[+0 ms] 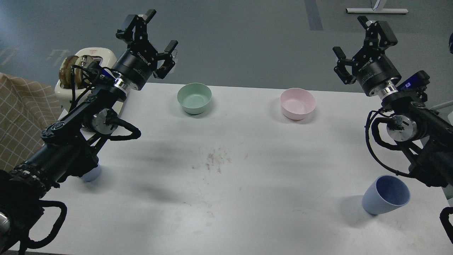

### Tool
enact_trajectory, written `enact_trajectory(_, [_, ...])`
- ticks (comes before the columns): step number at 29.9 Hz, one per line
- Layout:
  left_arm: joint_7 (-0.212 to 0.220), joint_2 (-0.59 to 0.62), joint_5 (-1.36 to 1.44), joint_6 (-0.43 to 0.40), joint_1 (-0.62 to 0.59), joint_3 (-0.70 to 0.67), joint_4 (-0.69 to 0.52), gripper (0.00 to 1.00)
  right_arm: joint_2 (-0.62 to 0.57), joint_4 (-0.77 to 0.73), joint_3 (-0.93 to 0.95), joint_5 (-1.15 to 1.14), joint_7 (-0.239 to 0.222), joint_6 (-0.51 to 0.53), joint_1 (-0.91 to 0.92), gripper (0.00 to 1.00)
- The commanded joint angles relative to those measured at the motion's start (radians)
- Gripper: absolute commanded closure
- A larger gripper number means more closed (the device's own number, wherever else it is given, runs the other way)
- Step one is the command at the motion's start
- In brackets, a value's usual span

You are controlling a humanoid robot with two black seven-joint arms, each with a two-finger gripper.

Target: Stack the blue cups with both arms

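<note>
Two matte periwinkle-blue plastic cups stand well apart on the white surface (226,198), one near each side edge. Right blue cup (385,195) sits upright at the near right, its open mouth facing up and toward the camera, just below the right arm's elbow and not touching it. Left blue cup (91,174) is mostly hidden behind the left arm's thick black forearm; only a small part of it shows at the near left edge, so I cannot tell whether it is upright.

Neither cup is held. Left tool (153,41) is raised beyond the far left edge of the surface, its black fingers spread apart with nothing between them. Right tool (361,40) is raised at the far right, its fingers likewise spread apart and empty.

Toward the far edge, a round mint-green bowl (194,98) sits left of centre and a round pink bowl (297,103) sits right of centre, apart from each other. A cream toaster (93,67) holding browned bread stands behind the left arm. Brownish smudges (214,159) mark the middle of the surface.
</note>
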Motion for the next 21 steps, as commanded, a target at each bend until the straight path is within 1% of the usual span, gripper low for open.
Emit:
enact_trajectory(1, [0.001,-0.002,0.003,0.009,0.000,0.000,-0.031,0.02,0.001,0.021,-0.003,-0.003,0.000,0.000,-0.006,0.00])
enact_trajectory(5, [0.003,0.001,0.003,0.009,0.002,-0.012,-0.032,0.02,-0.004,0.037,-0.001,-0.005,0.000,0.000,-0.014,0.00])
enact_trajectory(7, [0.013,0.001,0.001,0.009,0.002,-0.030,-0.032,0.02,-0.007,0.035,-0.001,-0.003,0.000,0.000,-0.014,0.00])
enact_trajectory(9, [0.023,0.001,0.001,0.009,0.002,-0.040,-0.034,0.02,-0.009,0.035,-0.001,-0.005,0.000,0.026,-0.014,0.00])
enact_trajectory(12, [0.021,0.000,0.001,0.009,0.006,-0.040,-0.034,0.02,-0.010,0.034,-0.001,-0.005,0.000,0.053,-0.014,0.00])
enact_trajectory(21, [0.020,0.000,0.001,0.012,0.019,-0.041,-0.043,0.02,-0.012,0.034,-0.001,-0.007,0.000,0.057,-0.014,0.00])
